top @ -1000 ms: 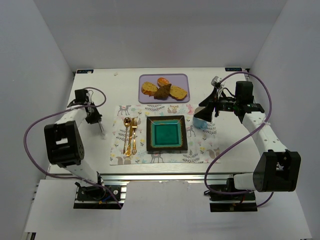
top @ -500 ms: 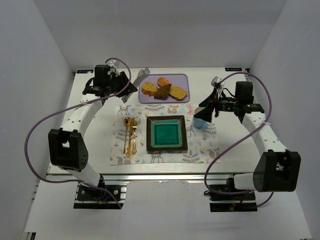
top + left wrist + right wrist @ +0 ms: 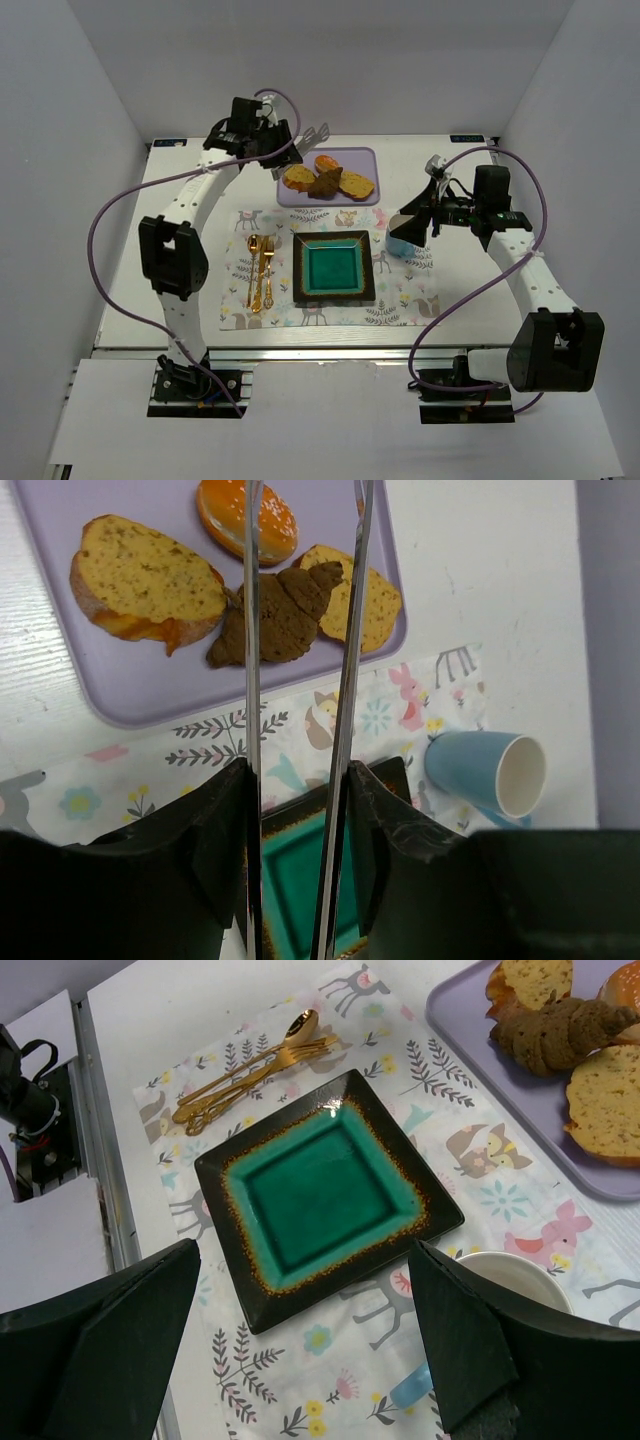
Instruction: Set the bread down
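Note:
Several breads lie on a purple tray (image 3: pixel 288 196) at the back: two yellow slices (image 3: pixel 298 177), an orange bun (image 3: pixel 327 163) and a brown croissant (image 3: pixel 325 184). In the left wrist view the croissant (image 3: pixel 280 620) lies between the two blades of metal tongs (image 3: pixel 350 630). My left gripper (image 3: pixel 290 146) is partly open around the tongs, held above the tray; its fingers (image 3: pixel 225 810) press the blades. The green square plate (image 3: pixel 300 268) sits on a placemat, with no bread on it. My right gripper (image 3: pixel 415 222) is open and empty above the mat's right side.
A blue cup (image 3: pixel 402 243) stands upright at the right of the plate, under the right gripper. Gold cutlery (image 3: pixel 260 270) lies left of the plate on the patterned placemat (image 3: pixel 400 300). White walls enclose the table.
My left arm has swung from the table's left side to the back, bringing the tongs over the bread tray. The right arm has barely moved.

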Available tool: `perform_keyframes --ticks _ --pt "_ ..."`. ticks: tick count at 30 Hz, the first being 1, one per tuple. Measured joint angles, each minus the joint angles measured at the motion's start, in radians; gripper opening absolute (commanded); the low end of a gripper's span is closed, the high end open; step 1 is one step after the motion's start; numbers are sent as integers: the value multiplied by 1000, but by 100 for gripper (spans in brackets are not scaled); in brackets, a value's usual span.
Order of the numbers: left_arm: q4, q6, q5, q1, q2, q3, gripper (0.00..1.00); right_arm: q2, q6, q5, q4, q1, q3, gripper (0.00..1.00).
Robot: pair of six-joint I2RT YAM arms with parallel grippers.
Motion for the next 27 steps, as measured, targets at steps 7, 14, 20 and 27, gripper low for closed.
perform_keyframes --ticks 7,14,20,27 --pt "-112 133 -90 -102 93 104 52 0 -2 0 0 -3 -11 89" --pt "-169 217 -182 -170 109 104 52 0 -2 0 0 -4 -12 89" --pt "-178 261 -307 -218 111 104 53 0 -2 -4 0 -4 -12 89" --pt "-178 286 -349 -241 125 104 53 0 -2 -4 1 -4 -16 89"
